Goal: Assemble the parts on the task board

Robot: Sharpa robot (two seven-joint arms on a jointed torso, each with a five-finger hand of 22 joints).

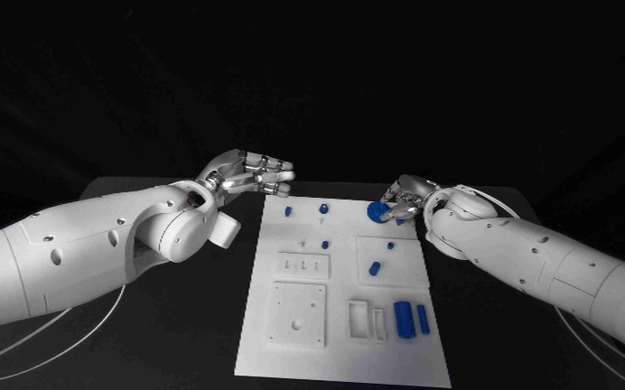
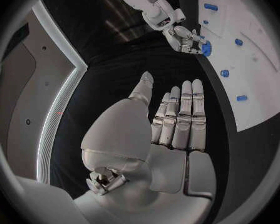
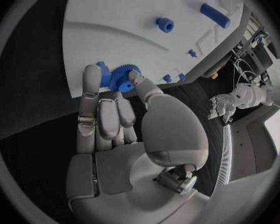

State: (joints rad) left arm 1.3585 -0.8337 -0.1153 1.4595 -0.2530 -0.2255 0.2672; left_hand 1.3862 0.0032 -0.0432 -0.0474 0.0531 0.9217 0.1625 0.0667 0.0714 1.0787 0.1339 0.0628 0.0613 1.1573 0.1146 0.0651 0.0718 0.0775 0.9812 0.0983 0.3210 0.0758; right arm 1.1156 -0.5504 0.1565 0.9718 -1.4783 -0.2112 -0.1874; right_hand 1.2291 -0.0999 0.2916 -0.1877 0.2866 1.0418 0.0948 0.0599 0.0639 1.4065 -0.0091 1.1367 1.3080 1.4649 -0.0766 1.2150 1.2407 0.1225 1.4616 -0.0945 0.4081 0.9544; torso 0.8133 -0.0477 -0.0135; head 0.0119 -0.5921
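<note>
Blue gear [image 3: 119, 76] and small blue parts [image 1: 404, 316] on a white task board [image 1: 341, 358], over a black table [image 1: 195, 336]

You will find no words, numbers, brand names or signs to read here. The white task board [image 1: 341, 300] in the lower middle of the head view has no print on it that you can make out, and the small blue parts [image 1: 412, 317] on it are plain too.
</note>
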